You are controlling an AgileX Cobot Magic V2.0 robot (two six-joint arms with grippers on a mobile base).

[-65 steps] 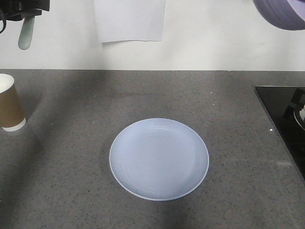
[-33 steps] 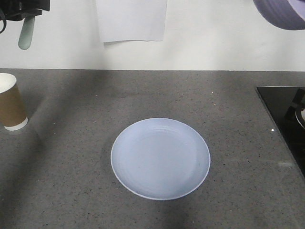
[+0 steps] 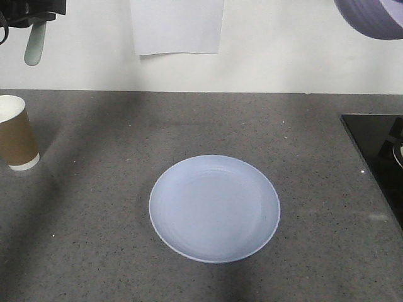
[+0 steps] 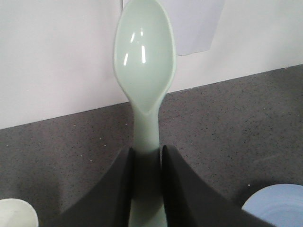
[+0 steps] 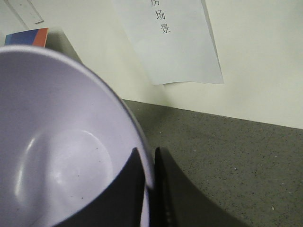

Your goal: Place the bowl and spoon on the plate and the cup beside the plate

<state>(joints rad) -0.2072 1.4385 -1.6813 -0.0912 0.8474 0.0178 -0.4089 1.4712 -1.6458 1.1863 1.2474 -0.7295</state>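
- Up left, pinched by its flat handle in the clenched left gripper (image 4: 147, 155): glossy mint spoon (image 4: 144, 71), long axis vertical, oval scoop pointing up.
- Up right, smooth lavender bowl (image 5: 57, 156) held aloft, rim nipped tight by the right gripper (image 5: 149, 163).
- Below, round shallow plate (image 3: 214, 207) flat on speckled grey countertop (image 3: 88, 226); brown paper cup (image 3: 16, 135) upright, far left.

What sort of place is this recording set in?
Probably a kitchen counter: a speckled dark grey countertop with a glossy black cooktop at the frame's right, and tableware on it, a round pale blue plate and a brown paper cup.
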